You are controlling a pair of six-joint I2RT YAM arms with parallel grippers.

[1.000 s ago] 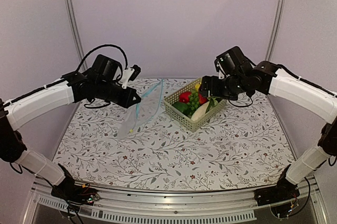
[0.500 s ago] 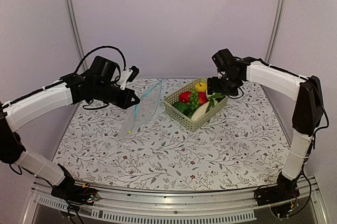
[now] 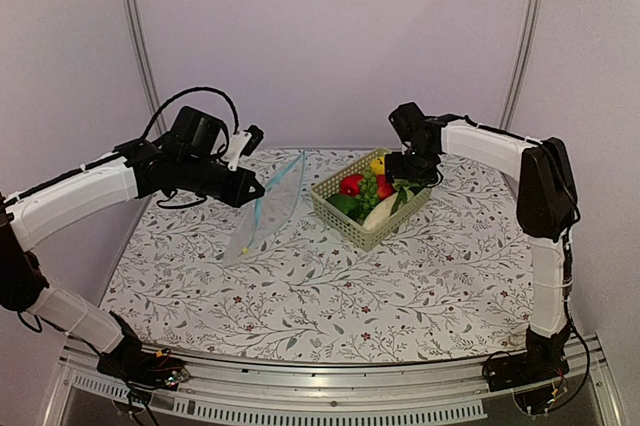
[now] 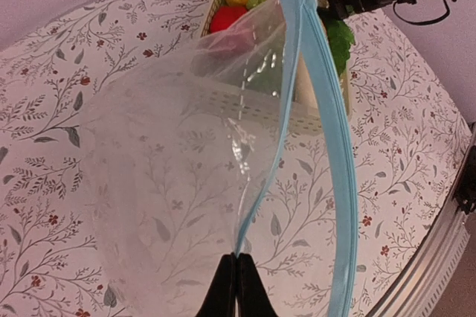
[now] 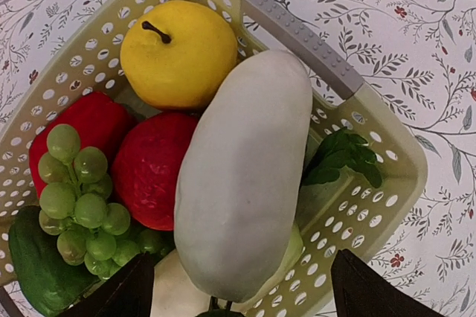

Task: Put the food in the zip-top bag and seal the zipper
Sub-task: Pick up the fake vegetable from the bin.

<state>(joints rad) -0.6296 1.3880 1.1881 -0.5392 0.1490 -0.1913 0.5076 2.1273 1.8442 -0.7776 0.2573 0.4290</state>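
The left end effector (image 4: 236,272) is clamped on the zip-top bag (image 3: 268,208), which hangs w/ its low end on the counter (image 3: 330,296). The right end effector (image 3: 410,170), jaws apart, hovers over the basket (image 3: 362,234) beside it, food (image 3: 352,184) incl. the radish (image 5: 245,175) inside.
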